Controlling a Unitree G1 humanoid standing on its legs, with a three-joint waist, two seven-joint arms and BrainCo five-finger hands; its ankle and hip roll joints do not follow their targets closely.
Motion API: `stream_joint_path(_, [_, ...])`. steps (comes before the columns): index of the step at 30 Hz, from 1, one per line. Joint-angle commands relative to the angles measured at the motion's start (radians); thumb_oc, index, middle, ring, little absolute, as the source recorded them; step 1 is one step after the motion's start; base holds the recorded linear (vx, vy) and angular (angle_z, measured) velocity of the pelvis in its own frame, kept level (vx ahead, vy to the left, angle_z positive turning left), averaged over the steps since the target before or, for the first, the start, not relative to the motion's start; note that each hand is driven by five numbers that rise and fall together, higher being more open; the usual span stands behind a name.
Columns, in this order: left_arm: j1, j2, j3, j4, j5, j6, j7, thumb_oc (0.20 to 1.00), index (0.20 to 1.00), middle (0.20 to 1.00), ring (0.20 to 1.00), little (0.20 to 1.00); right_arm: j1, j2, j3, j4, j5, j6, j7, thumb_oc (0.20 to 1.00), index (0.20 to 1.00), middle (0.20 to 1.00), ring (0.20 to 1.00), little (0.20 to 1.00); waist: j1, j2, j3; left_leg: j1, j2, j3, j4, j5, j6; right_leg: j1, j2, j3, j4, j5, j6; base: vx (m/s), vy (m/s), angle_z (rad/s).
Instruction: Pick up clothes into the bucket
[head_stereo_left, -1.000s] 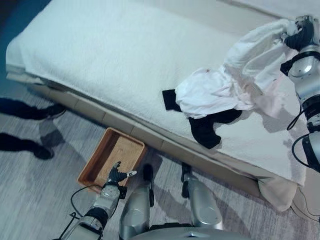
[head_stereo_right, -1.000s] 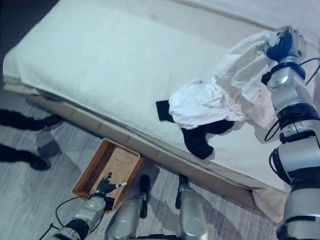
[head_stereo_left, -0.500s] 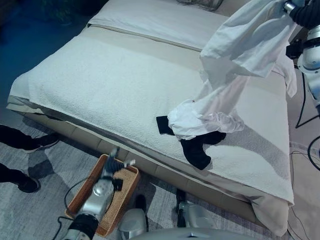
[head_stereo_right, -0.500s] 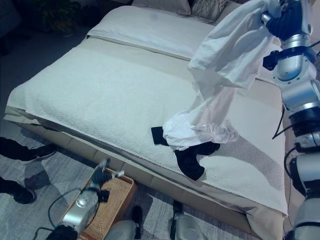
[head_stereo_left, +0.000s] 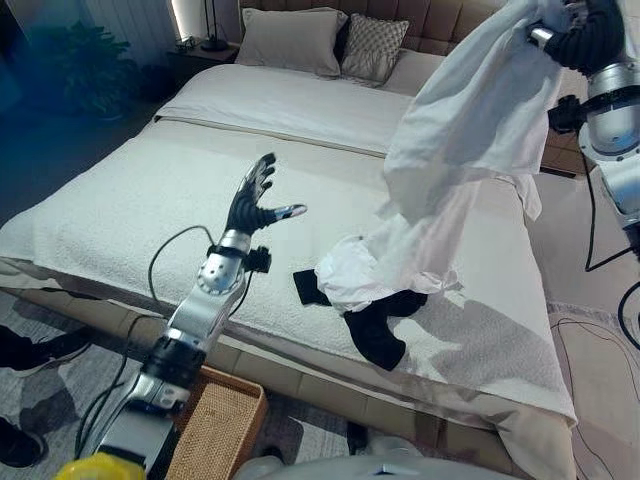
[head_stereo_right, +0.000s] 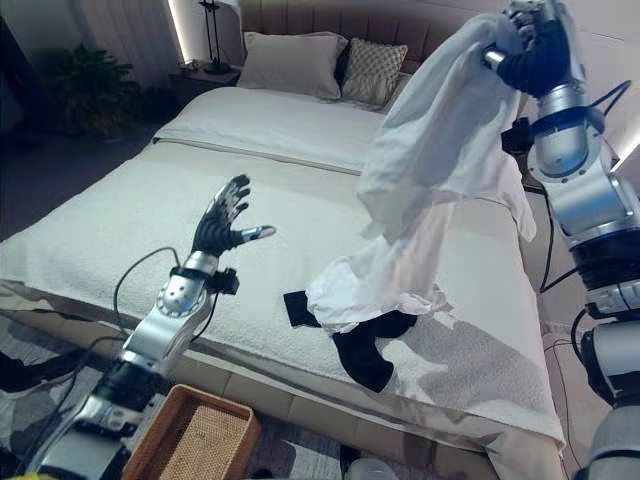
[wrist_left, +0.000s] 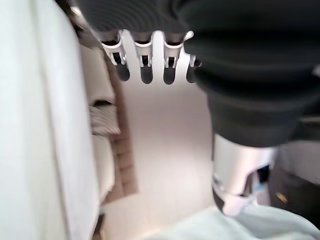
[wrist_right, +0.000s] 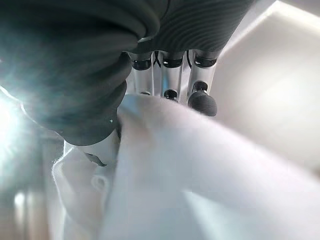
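The right hand (head_stereo_right: 535, 55) is raised high at the far right of the scene, its fingers (wrist_right: 201, 102) curled round a bunched fold of the white garment (head_stereo_left: 470, 130); the cloth is thin, creased and loose, hanging from the grip in a broad drape that narrows downward; its lower end lies crumpled in a heap on the bed (head_stereo_left: 150, 200), so the garment is partly lifted and partly resting on the cover. Under that heap lie black clothes (head_stereo_left: 378, 330), one dark piece poking out at the left of the heap and a larger one trailing toward the near edge of the bed. The left hand (head_stereo_left: 255, 200) is held up over the middle of the bed, left of the clothes and well apart from them; its fingers (wrist_left: 145, 70) are straight and spread, the thumb out to the side, holding nothing. The woven basket (head_stereo_right: 190, 440) stands on the floor against the near side of the bed, at the near left, below the left arm. At least three pillows (head_stereo_left: 330, 45) lie at the far end of the bed.
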Motion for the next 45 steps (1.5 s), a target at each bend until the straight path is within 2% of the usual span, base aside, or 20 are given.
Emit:
stream_joint_path(1, [-0.138, 0.005, -0.052, 0.071, 0.03, -0.035, 0.032, 1.0, 1.0, 1.0, 1.0, 1.0, -0.038, -0.01, 0.028, -0.08, 0.102, -0.05, 0.055, 0.2, 0.2, 0.2, 0.2, 0.2, 0.008, -0.025, -0.071, -0.082, 0.015, -0.021, 0.096, -0.064, -0.037, 0.033, -0.055, -0.018, 0.117, -0.137, 0.072, -0.02, 0.005, -0.05])
stream_joint_path(9, [-0.289, -0.053, -0.179, 0.179, -0.019, -0.017, 0.001, 1.0, 1.0, 1.0, 1.0, 1.0, -0.045, 0.01, 0.11, -0.212, 0.231, -0.067, 0.15, 0.2, 0.2, 0.2, 0.2, 0.2, -0.013, -0.012, -0.066, -0.078, 0.015, -0.012, 0.089, -0.052, -0.036, 0.03, -0.057, -0.012, 0.113, -0.126, 0.074, -0.01, 0.003, -0.02])
stream_joint_path(16, [-0.338, -0.166, -0.285, 0.258, -0.135, 0.004, -0.05, 1.0, 1.0, 1.0, 1.0, 1.0, -0.055, 0.034, 0.131, -0.266, 0.295, -0.082, 0.163, 0.2, 0.2, 0.2, 0.2, 0.2, -0.028, -0.007, -0.06, -0.081, 0.011, -0.017, 0.092, -0.049, -0.034, 0.028, -0.061, -0.012, 0.117, -0.123, 0.075, 0.0, 0.0, 0.0])
stream_joint_path(22, [-0.376, -0.206, -0.384, 0.269, -0.208, 0.029, -0.116, 1.0, 1.0, 1.0, 1.0, 1.0, -0.059, 0.038, 0.13, -0.303, 0.312, -0.088, 0.158, 0.2, 0.2, 0.2, 0.2, 0.2, -0.034, -0.001, -0.053, -0.09, 0.007, -0.021, 0.104, -0.051, -0.032, 0.022, -0.065, -0.016, 0.127, -0.123, 0.077, 0.0, 0.0, 0.0])
stream_joint_path(25, [-0.392, -0.202, -0.436, 0.259, -0.291, 0.038, -0.166, 1.0, 1.0, 1.0, 1.0, 1.0, -0.068, 0.035, 0.14, -0.308, 0.318, -0.086, 0.161, 0.2, 0.2, 0.2, 0.2, 0.2, -0.036, 0.003, -0.05, -0.094, 0.005, -0.024, 0.11, -0.051, -0.031, 0.021, -0.066, -0.016, 0.131, -0.124, 0.077, 0.0, 0.0, 0.0])
stream_joint_path(27, [-0.406, -0.158, -0.504, 0.205, -0.44, 0.066, -0.242, 1.0, 1.0, 1.0, 1.0, 1.0, -0.077, 0.027, 0.15, -0.321, 0.34, -0.086, 0.171, 0.2, 0.2, 0.2, 0.2, 0.2, -0.039, 0.009, -0.051, -0.095, 0.004, -0.024, 0.112, -0.053, -0.031, 0.021, -0.066, -0.016, 0.131, -0.125, 0.079, 0.0, 0.0, 0.0])
stream_joint_path(33, [-0.42, -0.071, -0.596, 0.129, -0.687, 0.123, -0.337, 1.0, 1.0, 1.0, 1.0, 1.0, -0.087, 0.034, 0.189, -0.298, 0.351, -0.087, 0.18, 0.2, 0.2, 0.2, 0.2, 0.2, -0.042, 0.016, -0.056, -0.096, 0.003, -0.029, 0.119, -0.054, -0.031, 0.021, -0.066, -0.015, 0.136, -0.128, 0.078, 0.0, 0.0, 0.0])
stream_joint_path(34, [-0.415, -0.061, -0.597, 0.122, -0.712, 0.131, -0.347, 0.853, 0.853, 0.853, 0.853, 0.853, -0.09, 0.036, 0.195, -0.29, 0.35, -0.088, 0.18, 0.2, 0.2, 0.2, 0.2, 0.2, -0.043, 0.017, -0.056, -0.096, 0.003, -0.029, 0.121, -0.055, -0.031, 0.021, -0.066, -0.016, 0.137, -0.128, 0.078, 0.0, 0.0, 0.0])
stream_joint_path(35, [-0.409, -0.049, -0.591, 0.114, -0.722, 0.122, -0.345, 0.586, 0.586, 0.586, 0.586, 0.586, -0.09, 0.036, 0.198, -0.284, 0.347, -0.088, 0.18, 0.2, 0.2, 0.2, 0.2, 0.2, -0.042, 0.017, -0.057, -0.097, 0.002, -0.03, 0.122, -0.055, -0.031, 0.021, -0.066, -0.015, 0.138, -0.129, 0.077, 0.0, 0.0, 0.0])
stream_joint_path(36, [-0.393, -0.042, -0.575, 0.111, -0.727, 0.116, -0.338, 0.2, 0.2, 0.2, 0.2, 0.2, -0.085, 0.037, 0.197, -0.276, 0.337, -0.088, 0.179, 0.2, 0.2, 0.2, 0.2, 0.2, -0.04, 0.017, -0.057, -0.097, 0.002, -0.031, 0.122, -0.055, -0.031, 0.022, -0.066, -0.016, 0.138, -0.13, 0.076, 0.0, 0.0, 0.0])
stream_joint_path(40, [-0.359, -0.05, -0.538, 0.118, -0.709, 0.104, -0.327, 0.2, 0.2, 0.2, 0.2, 0.2, -0.064, 0.044, 0.182, -0.261, 0.316, -0.086, 0.172, 0.2, 0.2, 0.2, 0.2, 0.2, -0.037, 0.013, -0.057, -0.099, 0.0, -0.035, 0.122, -0.055, -0.031, 0.022, -0.067, -0.016, 0.139, -0.132, 0.075, 0.0, 0.0, 0.0])
stream_joint_path(41, [-0.325, -0.057, -0.5, 0.123, -0.692, 0.091, -0.31, 0.2, 0.2, 0.2, 0.2, 0.2, -0.027, 0.048, 0.152, -0.253, 0.291, -0.084, 0.165, 0.956, 0.956, 0.956, 0.956, 0.956, -0.033, 0.011, -0.057, -0.102, 0.0, -0.039, 0.123, -0.056, -0.031, 0.023, -0.068, -0.021, 0.141, -0.136, 0.073, 0.01, -0.006, 0.03])
stream_joint_path(42, [-0.311, -0.061, -0.48, 0.122, -0.683, 0.084, -0.3, 0.2, 0.2, 0.2, 0.2, 0.2, -0.011, 0.047, 0.138, -0.248, 0.277, -0.083, 0.159, 1.0, 1.0, 1.0, 1.0, 1.0, -0.03, 0.01, -0.056, -0.103, -0.001, -0.041, 0.123, -0.056, -0.03, 0.023, -0.068, -0.021, 0.143, -0.137, 0.073, 0.01, -0.007, 0.06])
stream_joint_path(45, [-0.249, -0.075, -0.416, 0.118, -0.661, 0.067, -0.272, 0.2, 0.2, 0.2, 0.2, 0.2, 0.06, 0.059, 0.078, -0.236, 0.253, -0.077, 0.147, 1.0, 1.0, 1.0, 1.0, 1.0, -0.022, 0.007, -0.053, -0.106, -0.004, -0.045, 0.125, -0.058, -0.028, 0.022, -0.069, -0.023, 0.146, -0.14, 0.071, 0.0, -0.001, 0.05])
